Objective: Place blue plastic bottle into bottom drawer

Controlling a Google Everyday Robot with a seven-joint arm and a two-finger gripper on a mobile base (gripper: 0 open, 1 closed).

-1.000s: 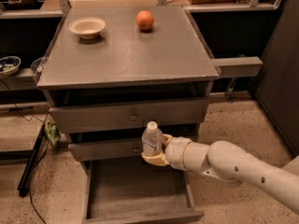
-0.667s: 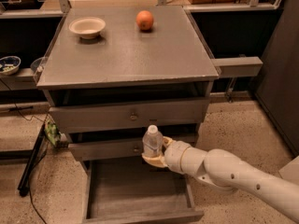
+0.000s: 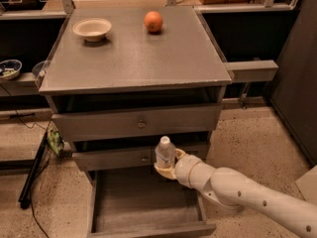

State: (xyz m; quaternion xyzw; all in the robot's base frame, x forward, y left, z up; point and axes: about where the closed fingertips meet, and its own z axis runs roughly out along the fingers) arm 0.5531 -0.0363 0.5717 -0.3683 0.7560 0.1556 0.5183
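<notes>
The jaws are closed around the lower part of the blue plastic bottle (image 3: 165, 151), cupping its base and sides, so the gripper (image 3: 166, 170) has a firm hold of it. The bottle stands upright in that grip with its white cap on top. It hangs in front of the face of the middle drawer (image 3: 114, 158), just right of that drawer's small knob, and over the rear part of the bottom drawer (image 3: 141, 202). It is not down on the drawer floor.

The bottom drawer is pulled well out toward me, showing its plain grey floor and low front lip. From the gripper, the pale, jointed arm (image 3: 247, 195) runs down and to the right, crossing the drawer's right-hand corner.

Above, the top drawer (image 3: 99, 125) is pushed in, with its knob in the middle of the front. The grey tabletop (image 3: 133, 58) carries a cream bowl (image 3: 92, 29) at the back left and an orange (image 3: 153, 21) at the back, a little right of centre; the two are well apart. Off to the left, on a lower shelf, sits a small patterned bowl (image 3: 9, 68), and dark cables (image 3: 29, 182) trail over the speckled floor (image 3: 247, 143) beside the cabinet.
</notes>
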